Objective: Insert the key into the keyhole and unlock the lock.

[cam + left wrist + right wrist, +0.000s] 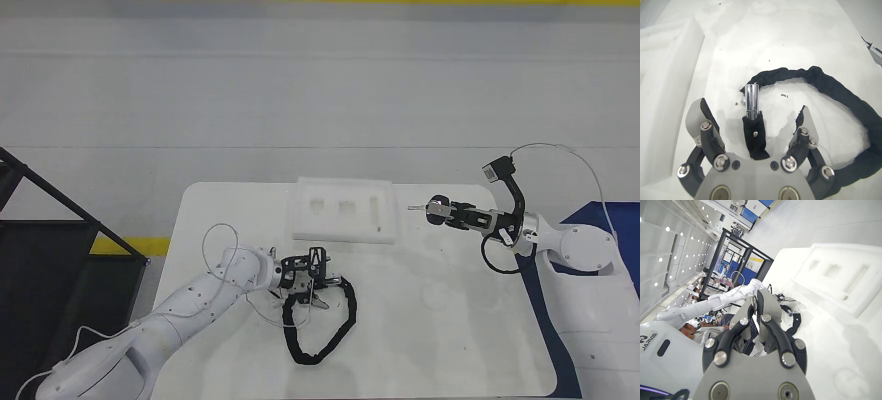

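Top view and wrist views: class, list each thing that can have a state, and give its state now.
chain lock: closed loop, lying on the table.
left gripper: open, straddling the lock's metal cylinder.
right gripper: shut on the key, away from the chain lock.
key: gripped, not yet in the keyhole.
foam tray: lying flat on the table.

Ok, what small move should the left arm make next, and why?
Probably close the left gripper on the shiny chrome lock cylinder of the black fabric-sleeved chain: its fingers stand open on either side, not touching, while the right gripper pinches the small metal key.
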You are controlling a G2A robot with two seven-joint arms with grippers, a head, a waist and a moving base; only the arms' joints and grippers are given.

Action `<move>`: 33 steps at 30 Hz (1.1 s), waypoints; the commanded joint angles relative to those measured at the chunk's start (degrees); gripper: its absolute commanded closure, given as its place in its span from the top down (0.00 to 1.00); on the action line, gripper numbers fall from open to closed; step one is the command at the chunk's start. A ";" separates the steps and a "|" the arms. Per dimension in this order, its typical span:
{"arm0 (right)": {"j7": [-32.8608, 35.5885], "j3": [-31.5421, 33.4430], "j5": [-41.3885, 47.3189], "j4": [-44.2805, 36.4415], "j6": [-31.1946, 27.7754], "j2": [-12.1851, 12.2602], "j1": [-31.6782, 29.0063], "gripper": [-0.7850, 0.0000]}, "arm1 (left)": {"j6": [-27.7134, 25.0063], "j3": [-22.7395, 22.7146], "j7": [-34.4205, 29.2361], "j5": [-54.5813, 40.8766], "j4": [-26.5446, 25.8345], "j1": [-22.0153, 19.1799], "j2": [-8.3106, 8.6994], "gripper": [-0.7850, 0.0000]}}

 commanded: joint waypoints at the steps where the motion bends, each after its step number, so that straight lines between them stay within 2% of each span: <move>1: 0.00 0.00 0.00 0.00 0.00 0.00 0.00 0.00 | 0.26 -0.26 0.60 -0.01 0.36 0.50 0.02 1.00; 3: 0.00 0.00 0.00 0.00 0.00 0.00 0.00 0.00 | 0.43 -0.46 0.83 0.23 0.41 0.79 0.02 0.98; 8: 0.00 0.00 0.00 0.00 0.00 0.00 0.00 0.00 | 1.03 -1.08 0.91 0.77 -0.01 1.22 0.01 0.77; 9: 0.00 0.00 0.00 0.00 0.00 0.00 0.00 0.00 | 1.08 -1.20 0.85 0.87 -0.14 1.26 0.00 0.77; 15: 0.00 0.00 0.00 0.00 0.00 0.00 0.00 0.00 | 1.20 -1.82 -0.13 1.36 -0.69 1.23 -0.18 0.62; 16: 0.00 0.00 0.00 0.00 0.00 0.00 0.00 0.00 | 1.29 -1.91 -0.42 1.41 -0.74 1.21 -0.22 0.58; 17: 0.00 0.00 0.00 0.00 0.00 0.00 0.00 0.00 | 1.35 -2.01 -0.67 1.40 -0.76 1.24 -0.27 0.50; 24: 0.00 0.00 0.00 0.00 0.00 0.00 0.00 0.00 | 1.67 -2.37 -2.86 1.49 -0.67 1.44 -0.70 0.41; 25: 0.00 0.00 0.00 0.00 0.00 0.00 0.00 0.00 | 1.74 -2.44 -3.13 1.47 -0.65 1.46 -0.76 0.38; 27: 0.00 0.00 0.00 0.00 0.00 0.00 0.00 0.00 | 1.99 -2.66 -3.67 1.22 -0.54 1.50 -0.90 0.24; 29: 0.00 0.00 0.00 0.00 0.00 0.00 0.00 0.00 | 2.01 -2.94 -4.22 0.62 -0.31 1.45 -1.06 0.00; 33: 0.00 0.00 0.00 0.00 0.00 0.00 0.00 0.00 | 1.76 -3.48 -5.37 -0.63 0.15 1.10 -1.42 0.00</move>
